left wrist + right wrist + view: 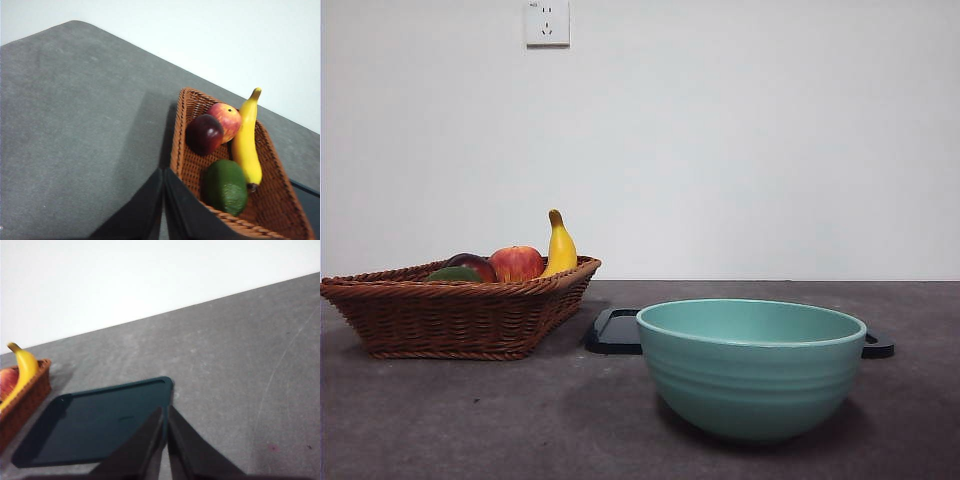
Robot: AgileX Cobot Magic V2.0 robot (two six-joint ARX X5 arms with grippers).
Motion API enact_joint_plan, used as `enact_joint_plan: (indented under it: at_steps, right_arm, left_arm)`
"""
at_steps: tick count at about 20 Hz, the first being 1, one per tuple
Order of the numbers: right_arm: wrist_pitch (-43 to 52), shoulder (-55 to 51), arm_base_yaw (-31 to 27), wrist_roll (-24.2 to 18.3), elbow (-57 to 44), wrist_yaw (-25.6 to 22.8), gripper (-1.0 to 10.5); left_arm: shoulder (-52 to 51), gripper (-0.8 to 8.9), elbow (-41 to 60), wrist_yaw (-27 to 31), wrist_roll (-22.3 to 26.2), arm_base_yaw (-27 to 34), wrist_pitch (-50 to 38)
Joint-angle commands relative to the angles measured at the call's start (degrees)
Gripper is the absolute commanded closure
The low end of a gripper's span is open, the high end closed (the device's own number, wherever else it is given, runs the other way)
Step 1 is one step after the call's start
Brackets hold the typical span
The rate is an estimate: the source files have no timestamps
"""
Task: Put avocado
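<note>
The dark green avocado (pixel 225 186) lies in the brown wicker basket (pixel 280 210), beside a banana (pixel 246 145). In the front view only its top (pixel 456 273) shows over the basket rim (pixel 460 320). My left gripper (pixel 164 172) is shut and empty, held above the table well short of the basket and the avocado. My right gripper (pixel 165 410) is shut and empty, held well short of a dark tray (pixel 95 422). Neither gripper shows in the front view.
The basket also holds a dark red-purple fruit (pixel 204 134), a red apple (pixel 226 120) and the banana (pixel 559 247). A teal bowl (pixel 752 366) stands in front at the right, with the dark tray (pixel 616 331) behind it. A white wall backs the table.
</note>
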State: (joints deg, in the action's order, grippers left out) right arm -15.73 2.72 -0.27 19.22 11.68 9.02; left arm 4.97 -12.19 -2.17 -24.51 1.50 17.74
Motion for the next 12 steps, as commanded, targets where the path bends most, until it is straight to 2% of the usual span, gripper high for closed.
enact_joint_plan:
  at_steps: [1, 9, 12]
  right_arm:
    - [-2.19, 2.29, 0.13, 0.81, 4.79, 0.72, 9.4]
    - [-16.26, 14.93, 0.15, -6.45, 20.79, 9.97, 9.4]
    - [-22.62, 20.61, 0.15, -9.46, 27.17, 14.12, 9.4]
  left_arm:
    - [3.04, 8.04, -5.44, -1.81, 0.15, 0.09, 1.20]
    - [15.02, 8.04, -21.09, -12.15, 9.42, 0.02, 13.73]
    - [19.67, 8.04, -26.10, -18.29, 12.72, -0.02, 18.60]
